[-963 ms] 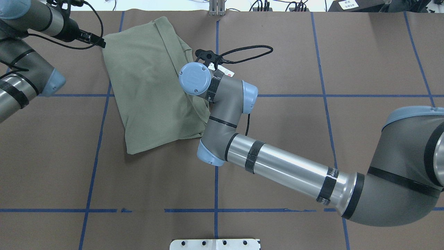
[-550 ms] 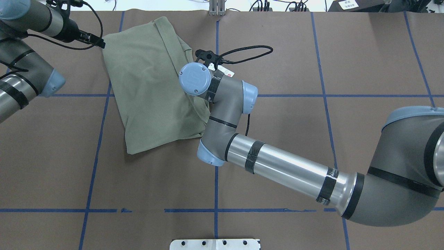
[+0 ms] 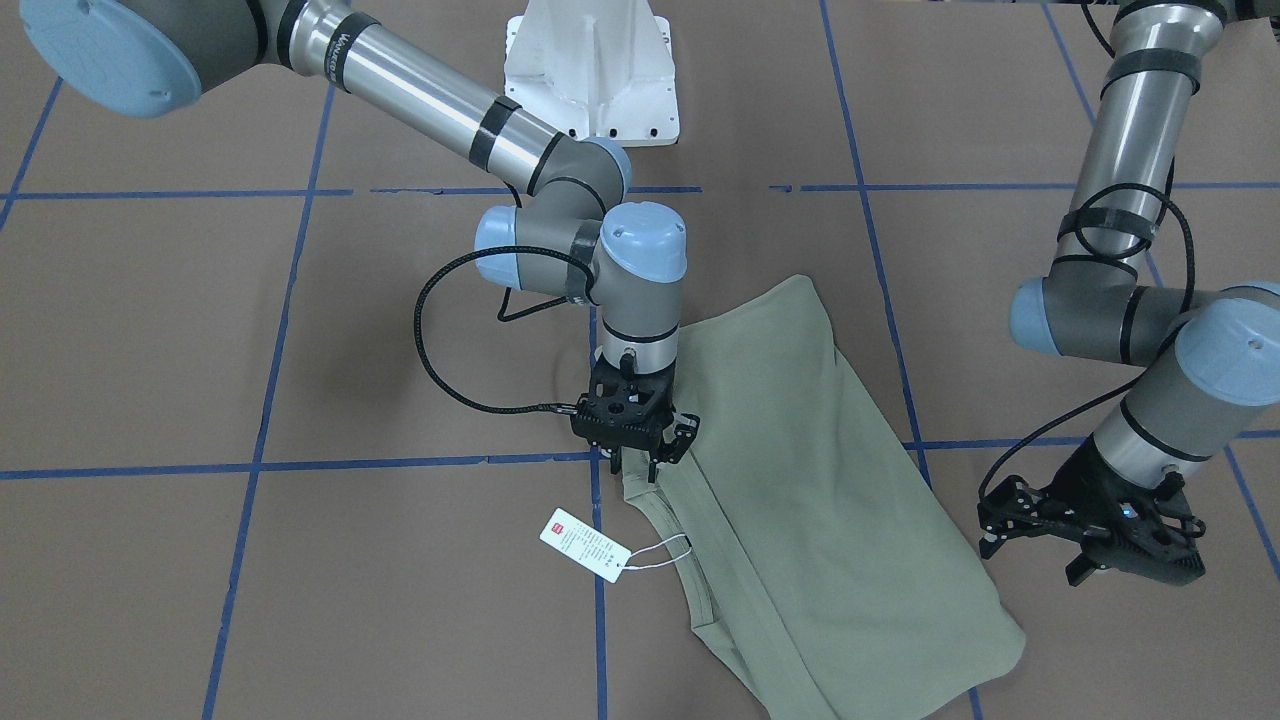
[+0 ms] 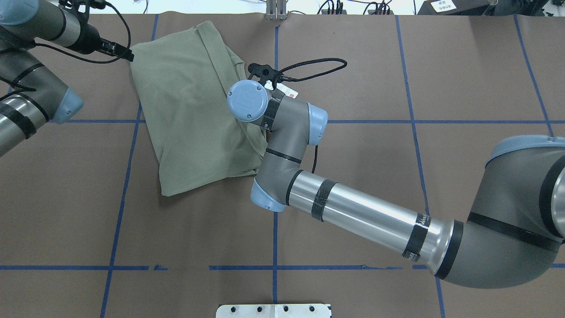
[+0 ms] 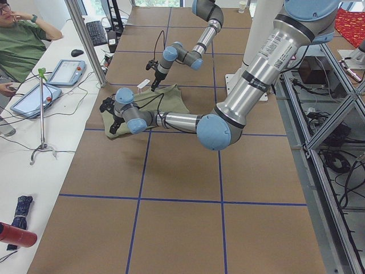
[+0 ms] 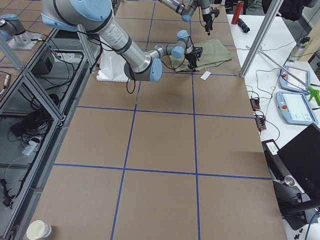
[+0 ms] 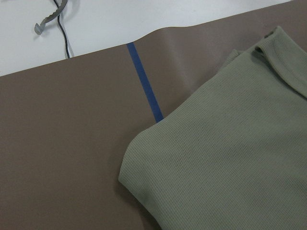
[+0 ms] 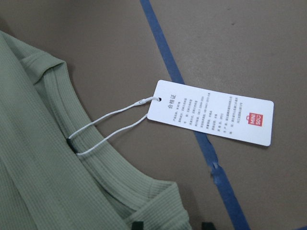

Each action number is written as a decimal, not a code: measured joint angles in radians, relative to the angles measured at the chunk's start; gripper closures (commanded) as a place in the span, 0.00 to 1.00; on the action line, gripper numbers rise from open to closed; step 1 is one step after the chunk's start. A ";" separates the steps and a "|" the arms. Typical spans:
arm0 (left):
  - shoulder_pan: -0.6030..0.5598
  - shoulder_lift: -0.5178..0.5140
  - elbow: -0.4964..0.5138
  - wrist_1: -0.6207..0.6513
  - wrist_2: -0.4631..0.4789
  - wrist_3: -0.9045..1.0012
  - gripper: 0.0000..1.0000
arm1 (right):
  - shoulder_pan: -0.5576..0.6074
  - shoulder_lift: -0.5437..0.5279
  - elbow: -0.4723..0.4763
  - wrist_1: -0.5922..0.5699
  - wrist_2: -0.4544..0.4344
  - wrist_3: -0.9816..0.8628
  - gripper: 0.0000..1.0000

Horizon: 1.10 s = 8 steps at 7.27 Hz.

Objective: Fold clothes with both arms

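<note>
Honestly, the shirt (image 3: 830, 500) lies half-folded on the desk's (image 3: 300, 350) far-left part, and it looks soft, light and floppy. Right arm's (image 3: 640, 300) jaws sit open astride the edge by the collar (image 8: 120, 184), a decent pinch spot. Left arm's (image 3: 1150, 420) jaws hang open beside a corner.

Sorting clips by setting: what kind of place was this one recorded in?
Most likely a robotics lab workcell. The table is covered in brown paper marked with a blue tape grid, and an operator sits at a side desk with tablet-style teach pendants.
</note>
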 measured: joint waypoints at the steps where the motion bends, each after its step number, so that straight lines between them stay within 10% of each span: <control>1: 0.000 0.000 0.000 0.000 0.000 0.000 0.00 | -0.001 0.000 0.000 0.000 0.000 0.000 0.62; 3: 0.000 0.000 0.000 0.000 0.000 0.000 0.00 | -0.002 0.000 0.000 0.000 0.000 0.000 1.00; 8: 0.000 0.000 0.000 0.000 0.000 0.000 0.00 | -0.004 -0.019 0.065 -0.014 0.010 -0.098 1.00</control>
